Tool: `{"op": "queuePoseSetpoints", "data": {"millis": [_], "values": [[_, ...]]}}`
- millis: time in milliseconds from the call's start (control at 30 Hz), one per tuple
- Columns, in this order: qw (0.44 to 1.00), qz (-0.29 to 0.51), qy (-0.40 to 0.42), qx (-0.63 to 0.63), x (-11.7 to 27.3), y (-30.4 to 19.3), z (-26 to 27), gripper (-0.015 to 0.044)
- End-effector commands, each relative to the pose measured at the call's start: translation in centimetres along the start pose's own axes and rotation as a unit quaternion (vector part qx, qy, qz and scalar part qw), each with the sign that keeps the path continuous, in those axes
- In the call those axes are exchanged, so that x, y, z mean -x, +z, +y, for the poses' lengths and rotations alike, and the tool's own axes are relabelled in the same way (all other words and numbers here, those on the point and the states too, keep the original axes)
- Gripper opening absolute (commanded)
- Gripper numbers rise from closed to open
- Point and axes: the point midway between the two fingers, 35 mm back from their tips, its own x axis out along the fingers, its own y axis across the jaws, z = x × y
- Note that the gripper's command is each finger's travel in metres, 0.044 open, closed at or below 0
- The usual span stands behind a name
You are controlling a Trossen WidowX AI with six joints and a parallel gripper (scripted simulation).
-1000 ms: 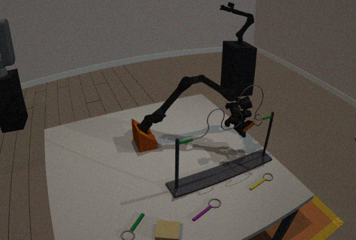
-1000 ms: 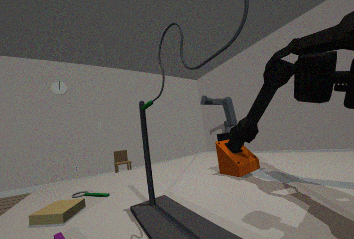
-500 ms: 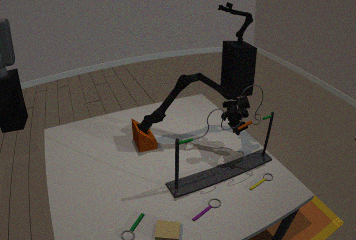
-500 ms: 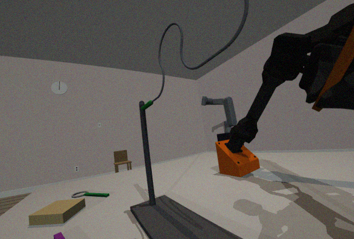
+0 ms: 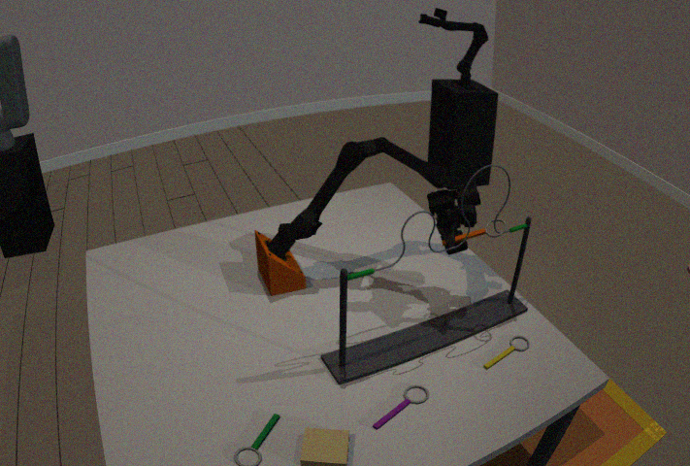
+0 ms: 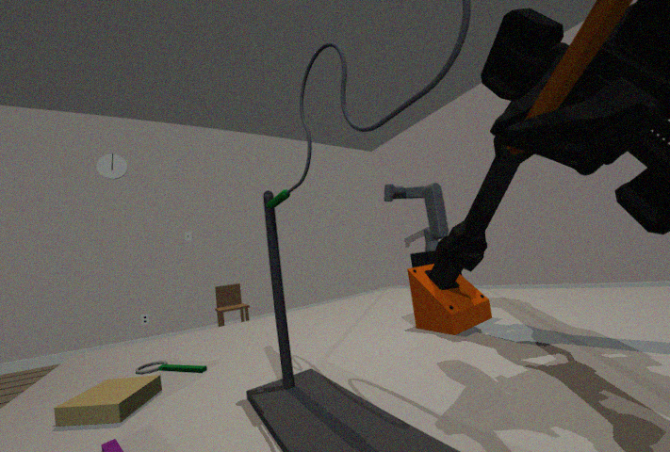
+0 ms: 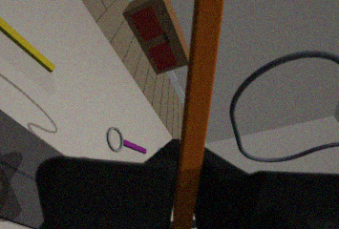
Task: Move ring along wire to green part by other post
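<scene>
My gripper (image 5: 456, 242) (image 7: 182, 146) is shut on the orange handle (image 5: 473, 235) (image 6: 567, 74) (image 7: 202, 86). The ring (image 5: 503, 225) at the handle's end shows small in the top view, by the grey wire just left of the far right green part (image 5: 518, 227); whether it touches the wire is too small to tell. The grey wire (image 5: 403, 242) (image 6: 302, 95) (image 7: 232, 112) rises in loops between that part and the near left green part (image 5: 360, 273) (image 6: 278, 199). In the top view the wire crosses in front of the gripper; the gap is unclear. The ring is outside the wrist view.
Two dark posts (image 5: 343, 323) (image 5: 519, 266) (image 6: 277, 287) stand on a dark base (image 5: 422, 336) (image 6: 314, 410). Loose rings with yellow (image 5: 499, 357), purple (image 5: 391, 414) and green (image 5: 266, 431) handles and a tan block (image 5: 325, 446) (image 6: 106, 396) lie on the table.
</scene>
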Motion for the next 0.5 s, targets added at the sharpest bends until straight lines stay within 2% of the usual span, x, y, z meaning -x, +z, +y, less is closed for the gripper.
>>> {"op": "queuePoseSetpoints", "data": {"millis": [0, 467], "values": [[0.999, 0.002, -0.024, 0.041, 0.0, -0.2, -1.3, -0.0150], [0.975, 0.001, -0.108, 0.194, 0.6, 1.1, -6.2, -0.0150]]}}
